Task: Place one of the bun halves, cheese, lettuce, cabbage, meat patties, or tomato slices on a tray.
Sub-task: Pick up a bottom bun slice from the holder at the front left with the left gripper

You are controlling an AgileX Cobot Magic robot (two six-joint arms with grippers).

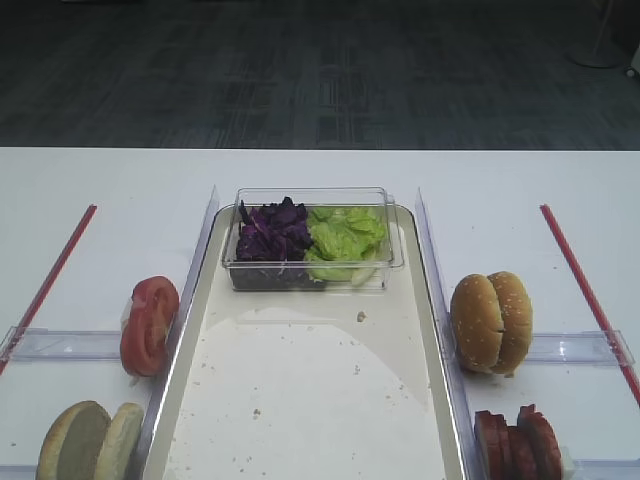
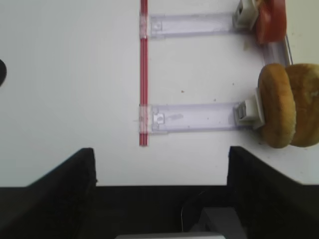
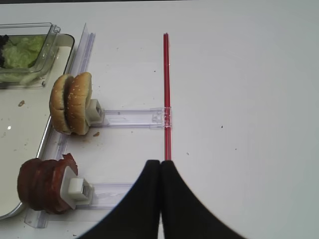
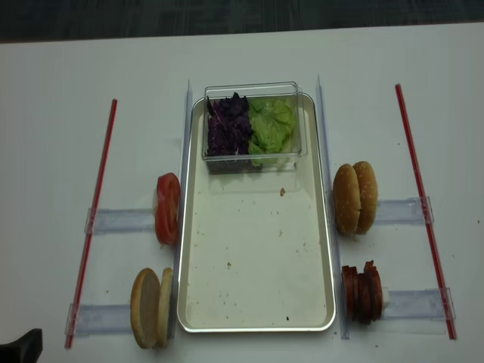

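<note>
White table (image 4: 249, 53) carries the tray (image 4: 257, 321), centre, its bottom bare but for crumbs. Clear box (image 4: 253, 89) at far end: cabbage (image 4: 227, 132) left, lettuce (image 4: 272, 128) right. Bun halves (image 4: 150, 308) on edge, near left; tomato slices (image 4: 167, 208) beyond. Meat patties (image 4: 361, 293) near right. Left gripper (image 2: 159, 169): jaws apart, empty. Right gripper (image 3: 160, 199): jaws part open.

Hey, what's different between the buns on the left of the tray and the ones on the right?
The plain bun halves sit left of the tray, at its near corner; the sesame buns sit on its right, farther back. The plain ones are flatter with no seeds, and one shows a pale cut face; the sesame ones are domed, golden and seeded. Both pairs stand on edge against a clear pusher rail.
</note>
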